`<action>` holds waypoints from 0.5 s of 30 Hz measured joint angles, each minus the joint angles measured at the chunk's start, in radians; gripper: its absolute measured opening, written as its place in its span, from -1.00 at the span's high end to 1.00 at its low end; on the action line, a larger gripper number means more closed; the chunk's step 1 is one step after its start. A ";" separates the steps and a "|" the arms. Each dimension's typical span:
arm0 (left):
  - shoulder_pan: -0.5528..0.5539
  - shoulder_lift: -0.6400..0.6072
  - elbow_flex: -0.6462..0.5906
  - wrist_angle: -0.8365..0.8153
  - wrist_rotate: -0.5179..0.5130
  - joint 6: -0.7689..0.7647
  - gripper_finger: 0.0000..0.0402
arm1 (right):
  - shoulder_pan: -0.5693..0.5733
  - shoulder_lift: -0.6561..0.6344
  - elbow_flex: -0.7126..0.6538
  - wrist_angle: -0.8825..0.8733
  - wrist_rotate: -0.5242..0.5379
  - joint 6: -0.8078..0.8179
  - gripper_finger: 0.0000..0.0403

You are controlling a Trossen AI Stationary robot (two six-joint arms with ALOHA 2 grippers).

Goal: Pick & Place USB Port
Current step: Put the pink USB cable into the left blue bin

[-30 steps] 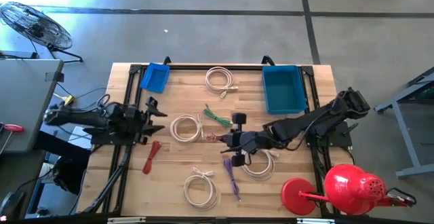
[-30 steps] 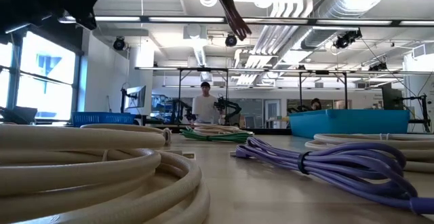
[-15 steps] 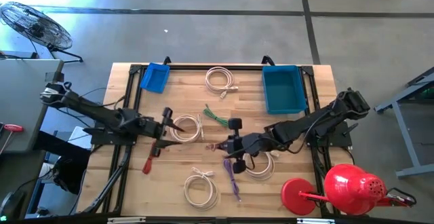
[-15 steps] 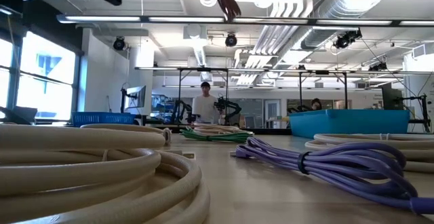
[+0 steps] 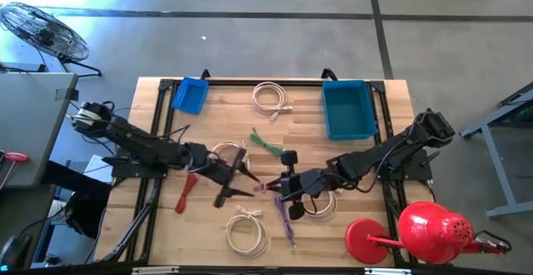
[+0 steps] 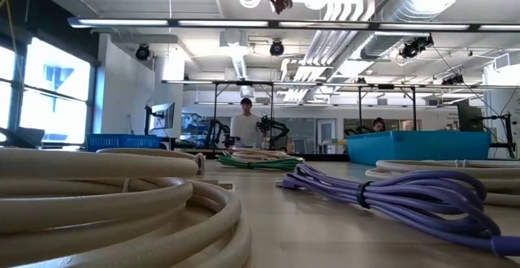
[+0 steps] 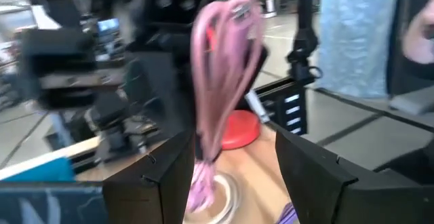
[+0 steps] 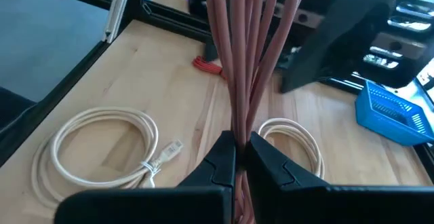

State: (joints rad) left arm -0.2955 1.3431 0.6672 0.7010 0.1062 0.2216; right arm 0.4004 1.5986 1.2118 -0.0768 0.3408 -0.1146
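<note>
the right pincer point(image 5: 268, 188) is clenched on a pink cable bundle point(image 8: 245, 61), holding it up over the middle of the worktop point(image 5: 350, 154). the left pincer point(image 5: 247, 182) waits with its fingers apart around the bundle. it looks light and floppy, so grab the tied middle.

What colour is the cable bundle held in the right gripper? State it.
Pink; the cable bundle in the right gripper shows best in the right wrist view.

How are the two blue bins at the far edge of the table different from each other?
The small blue bin sits near the far left corner, and the large blue bin sits near the far right corner. The small blue bin is turned at a slant to the table edge, while the large blue bin lies square to it. The large one looks deeper and more teal. Both appear empty.
</note>
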 joint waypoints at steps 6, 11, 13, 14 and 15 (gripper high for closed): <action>0.000 0.038 0.051 -0.001 0.014 0.018 0.00 | 0.001 0.000 0.000 0.000 -0.011 -0.002 0.96; 0.000 0.038 0.055 0.001 -0.045 0.053 0.00 | -0.001 0.000 0.000 -0.002 -0.011 -0.002 0.96; 0.001 0.038 0.055 0.000 -0.070 0.063 0.00 | -0.001 0.000 0.000 -0.002 -0.011 -0.001 0.96; 0.001 0.038 0.055 0.000 -0.078 0.062 0.00 | 0.000 0.000 0.000 -0.002 -0.011 0.000 0.96; 0.001 0.038 0.055 -0.002 -0.086 0.063 0.00 | 0.000 0.000 0.000 -0.002 -0.011 0.000 0.96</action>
State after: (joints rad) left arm -0.2947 1.3808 0.7220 0.6987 0.0205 0.2844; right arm 0.4000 1.5990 1.2121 -0.0788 0.3295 -0.1150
